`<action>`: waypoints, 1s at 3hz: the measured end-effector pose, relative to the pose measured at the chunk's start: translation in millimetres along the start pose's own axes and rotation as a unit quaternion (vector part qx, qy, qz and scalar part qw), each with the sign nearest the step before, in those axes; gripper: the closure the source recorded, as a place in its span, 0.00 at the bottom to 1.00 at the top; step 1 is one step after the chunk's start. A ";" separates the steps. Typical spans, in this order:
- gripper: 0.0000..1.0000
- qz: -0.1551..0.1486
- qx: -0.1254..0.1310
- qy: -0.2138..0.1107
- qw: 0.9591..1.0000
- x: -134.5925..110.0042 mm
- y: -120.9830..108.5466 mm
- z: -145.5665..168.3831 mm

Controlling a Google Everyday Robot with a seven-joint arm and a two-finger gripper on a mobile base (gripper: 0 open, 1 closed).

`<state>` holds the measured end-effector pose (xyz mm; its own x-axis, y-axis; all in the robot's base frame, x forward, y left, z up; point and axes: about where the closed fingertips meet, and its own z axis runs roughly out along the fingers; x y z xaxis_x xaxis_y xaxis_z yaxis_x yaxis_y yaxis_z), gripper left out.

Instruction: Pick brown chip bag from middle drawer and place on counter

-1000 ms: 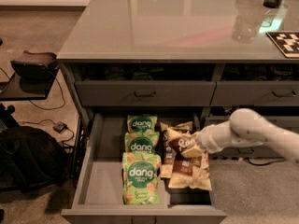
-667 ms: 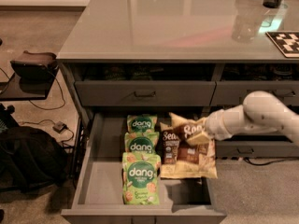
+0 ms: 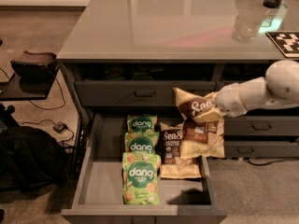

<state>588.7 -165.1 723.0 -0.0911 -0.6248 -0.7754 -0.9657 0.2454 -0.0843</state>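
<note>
White gripper, fingers pinching the brown chip bag, hangs above the middle drawer.

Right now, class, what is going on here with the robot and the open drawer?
The robot's pincer, at the right over the open middle drawer, grips the brown chip bag and holds it in the air. A twin brown bag and three green bags lie in the drawer. The bag is not yet on the counter.

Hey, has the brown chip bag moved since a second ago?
Yes. Held by the gripper, the brown chip bag has risen off the middle drawer floor, up toward the drawer front above.
</note>
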 end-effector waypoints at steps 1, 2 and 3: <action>1.00 -0.038 0.013 -0.031 0.999 -40.4 -5.7 -34.6; 1.00 -0.072 0.034 -0.059 0.995 -74.1 -2.9 -66.8; 1.00 -0.090 0.059 -0.078 0.991 -98.8 0.3 -96.1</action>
<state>574.0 -174.5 859.7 0.1281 -0.5460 -0.8279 -0.9272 0.2303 -0.2953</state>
